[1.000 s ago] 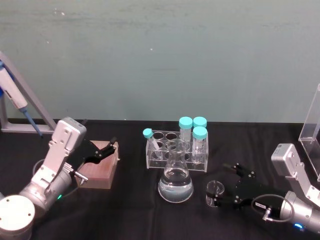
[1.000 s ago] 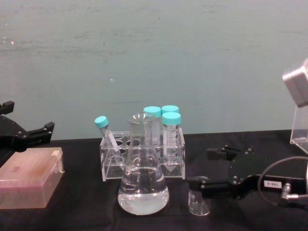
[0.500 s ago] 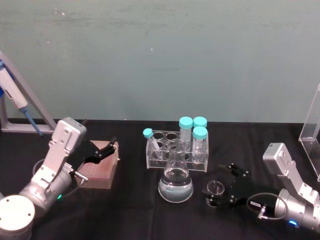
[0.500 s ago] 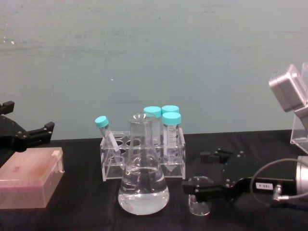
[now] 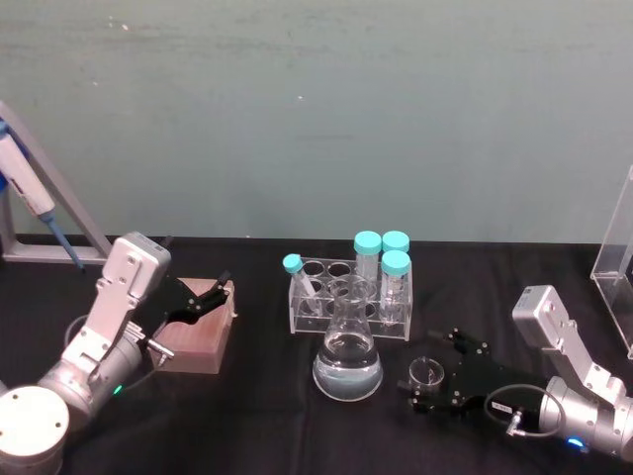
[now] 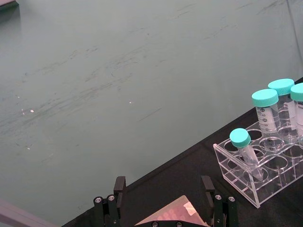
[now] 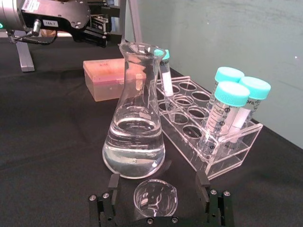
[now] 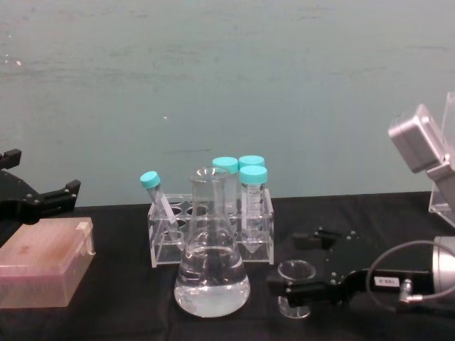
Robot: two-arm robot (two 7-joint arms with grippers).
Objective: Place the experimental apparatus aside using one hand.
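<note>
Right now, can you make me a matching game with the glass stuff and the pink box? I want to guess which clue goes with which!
Things:
1. large clear glass conical flask
2. small clear glass beaker
3. pink plastic box
4. clear acrylic rack

Clues:
A. sits between the fingers of the open right claw
B. holds teal-capped tubes
C. partly filled with clear liquid
D. lies by the open left claw, on the robot's left side

Pairs: 1-C, 2-A, 3-D, 4-B.
</note>
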